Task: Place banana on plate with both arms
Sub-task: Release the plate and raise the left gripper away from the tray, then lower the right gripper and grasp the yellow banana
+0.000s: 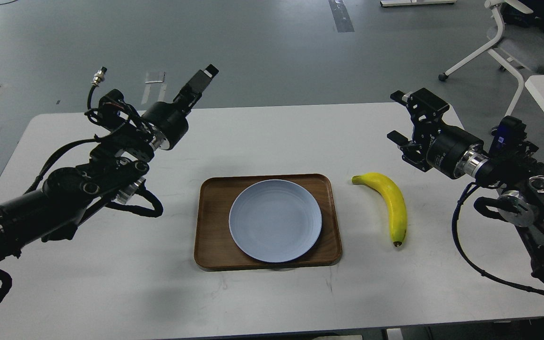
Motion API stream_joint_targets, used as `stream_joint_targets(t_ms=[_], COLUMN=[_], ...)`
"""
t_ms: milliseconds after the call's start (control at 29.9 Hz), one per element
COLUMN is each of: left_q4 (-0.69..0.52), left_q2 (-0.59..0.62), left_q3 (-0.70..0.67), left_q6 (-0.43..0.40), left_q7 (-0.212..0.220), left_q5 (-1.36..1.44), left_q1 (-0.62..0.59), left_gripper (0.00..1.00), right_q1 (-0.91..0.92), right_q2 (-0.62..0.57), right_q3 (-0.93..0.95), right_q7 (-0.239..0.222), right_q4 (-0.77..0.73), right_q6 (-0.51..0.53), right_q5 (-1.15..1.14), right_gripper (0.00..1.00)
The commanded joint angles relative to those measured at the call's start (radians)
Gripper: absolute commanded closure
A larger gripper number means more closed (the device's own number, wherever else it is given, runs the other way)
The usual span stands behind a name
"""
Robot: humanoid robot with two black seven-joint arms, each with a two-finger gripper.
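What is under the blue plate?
The plate sits on a brown wooden tray, and the tray lies on the white table. The tray's middle is hidden by the plate, so I cannot see if anything lies there.

A rectangular brown wooden tray [215,245] with rounded corners sits mid-table on the white rectangular table [272,137], nearer its front edge. Beyond the table's far right corner, a white-framed grey office chair [522,47] stands on grey floor [253,52].

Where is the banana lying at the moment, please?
In the head view, the banana lies on the white table, just right of the wooden tray holding the plate, below the right gripper.
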Motion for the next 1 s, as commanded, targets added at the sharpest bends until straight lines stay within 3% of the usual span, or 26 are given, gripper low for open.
stream_joint_targets(t_ms=[0,100,134,335,535,569,602,669,803,870,970], left_q4=[0.0,0.0,0.0,0.0,-0.006,-0.006,-0.006,-0.008,-0.008,-0.008,-0.008], left_q2=[0.042,0.058,0.062,0.081,0.079,0.079,0.078,0.076,0.079,0.081,0.081], left_q3=[-0.171,-0.225,-0.225,-0.228,-0.228,-0.228,-0.228,-0.228,-0.228,-0.227,-0.225], left_q6=[-0.142,-0.183,-0.186,-0.189,-0.184,-0.183,-0.18,-0.18,-0.18,-0.181,-0.18], left_q7=[0.209,0.364,0.375,0.372,0.371,0.371,0.371,0.371,0.369,0.369,0.369], left_q5=[-0.179,-0.221,-0.221,-0.223,-0.223,-0.223,-0.223,-0.223,-0.223,-0.221,-0.22], left_q1=[0.004,0.019,0.019,0.028,0.051,0.053,0.056,0.065,0.068,0.07,0.071], left_gripper=[0.02,0.02,0.02,0.02,0.02,0.02,0.02,0.02,0.02,0.02,0.02], right_q1=[0.003,0.0,0.0,0.003,0.046,0.051,0.055,0.063,0.063,0.063,0.061], right_q2=[-0.065,-0.065,-0.065,-0.061,-0.056,-0.055,-0.055,-0.055,-0.055,-0.053,-0.05], right_q3=[-0.086,-0.135,-0.149,-0.26,-0.396,-0.404,-0.416,-0.425,-0.427,-0.427,-0.421], right_q7=[-0.003,-0.026,-0.031,-0.079,-0.088,-0.086,-0.086,-0.086,-0.088,-0.088,-0.086], right_q4=[0.024,0.026,0.026,0.023,0.024,0.024,0.026,0.032,0.036,0.039,0.041], right_q6=[-0.001,-0.001,0.001,0.001,0.01,0.01,0.021,0.062,0.081,0.082,0.079], right_q5=[-0.306,-0.493,-0.523,-0.609,-0.698,-0.704,-0.715,-0.728,-0.732,-0.738,-0.759], right_gripper=[0.0,0.01,0.01,0.07,0.13,0.18,0.35,0.51,0.68,0.85,0.94])
